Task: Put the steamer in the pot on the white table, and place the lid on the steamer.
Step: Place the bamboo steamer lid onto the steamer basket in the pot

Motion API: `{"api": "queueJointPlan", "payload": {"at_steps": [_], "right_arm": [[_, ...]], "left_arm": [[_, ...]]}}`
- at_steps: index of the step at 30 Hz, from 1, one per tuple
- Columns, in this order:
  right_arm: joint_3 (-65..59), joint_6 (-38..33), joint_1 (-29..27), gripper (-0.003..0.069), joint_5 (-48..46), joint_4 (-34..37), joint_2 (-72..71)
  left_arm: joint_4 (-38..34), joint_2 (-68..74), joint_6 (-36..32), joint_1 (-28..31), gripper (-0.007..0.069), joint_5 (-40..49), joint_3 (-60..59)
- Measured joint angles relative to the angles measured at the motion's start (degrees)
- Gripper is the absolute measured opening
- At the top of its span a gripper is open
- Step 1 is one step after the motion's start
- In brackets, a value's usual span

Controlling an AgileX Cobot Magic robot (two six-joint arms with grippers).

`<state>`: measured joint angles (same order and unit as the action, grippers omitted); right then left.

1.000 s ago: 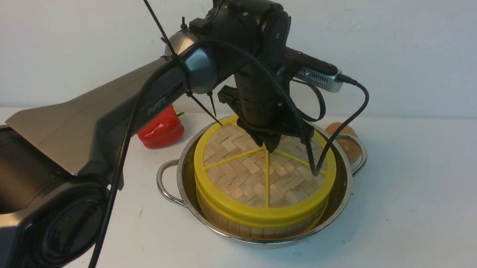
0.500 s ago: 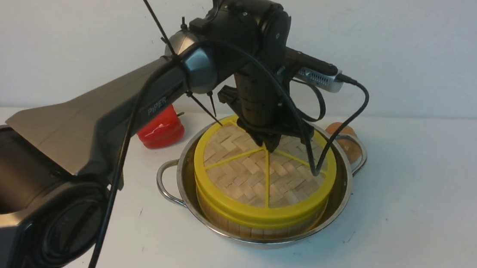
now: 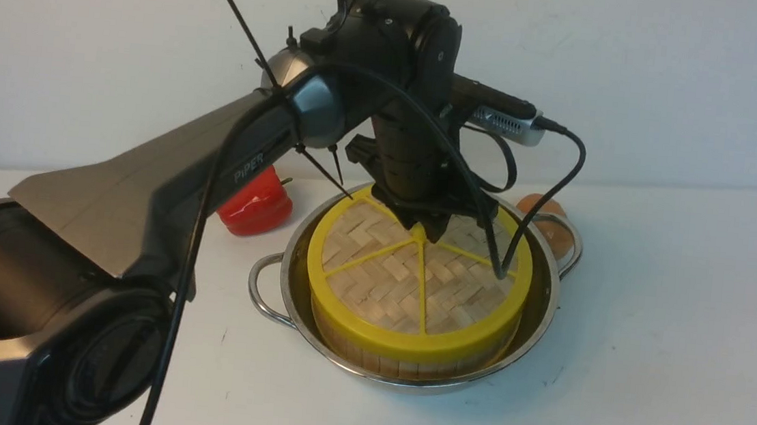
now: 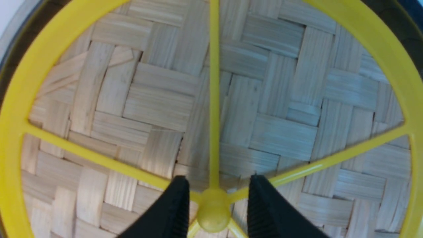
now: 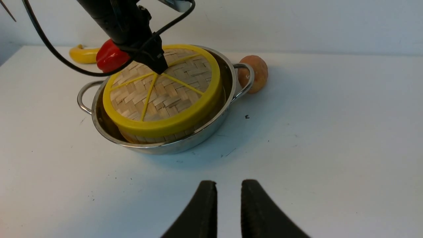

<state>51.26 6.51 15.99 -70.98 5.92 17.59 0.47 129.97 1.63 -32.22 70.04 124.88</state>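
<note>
The woven lid (image 3: 379, 281) with its yellow rim lies flat on the steamer (image 3: 406, 362), whose pale wooden wall shows below it. The steamer stands inside the steel pot (image 3: 540, 322) on the white table (image 3: 649, 332). My left gripper (image 3: 430, 231) hangs just over the lid's centre. In the left wrist view it (image 4: 218, 178) is open, one black finger on each side of the small yellow knob (image 4: 213, 213), with a gap on both sides. My right gripper (image 5: 228, 183) hovers over bare table on the near side of the pot (image 5: 211, 127), jaws narrowly apart and empty.
A red pepper (image 3: 256, 205) lies behind the pot on the left, with a yellow banana (image 5: 82, 54) beyond it. A round orange-brown fruit (image 3: 543, 206) sits against the pot's far right handle. The other loop handle (image 3: 262, 291) sticks out at the near left. The wall stands close behind.
My left gripper has opened off the lid's knob, which now shows between the fingers. The lid has settled a little lower, flat on the steamer. The left arm has hardly moved.
</note>
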Motion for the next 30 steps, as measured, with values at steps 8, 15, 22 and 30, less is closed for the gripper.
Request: {"api": "queueJointPlan", "payload": {"at_steps": [8,15,22,30], "right_arm": [[0.00,0.00,0.00,0.0131,0.00,0.00,0.00],[0.00,0.00,0.00,0.0132,0.00,0.00,0.00],[0.00,0.00,0.00,0.0134,0.00,-0.80,0.00],[0.00,0.00,0.00,0.0140,0.00,-3.21,0.00]], "left_arm": [[0.00,-0.64,-0.05,0.00,0.0267,0.00,0.00],[0.12,-3.43,-0.37,0.00,0.0269,0.05,0.00],[0.77,-11.65,-0.49,0.00,0.0247,0.15,0.00],[4.06,-25.95,-1.63,0.00,0.0006,0.22,0.00]]}}
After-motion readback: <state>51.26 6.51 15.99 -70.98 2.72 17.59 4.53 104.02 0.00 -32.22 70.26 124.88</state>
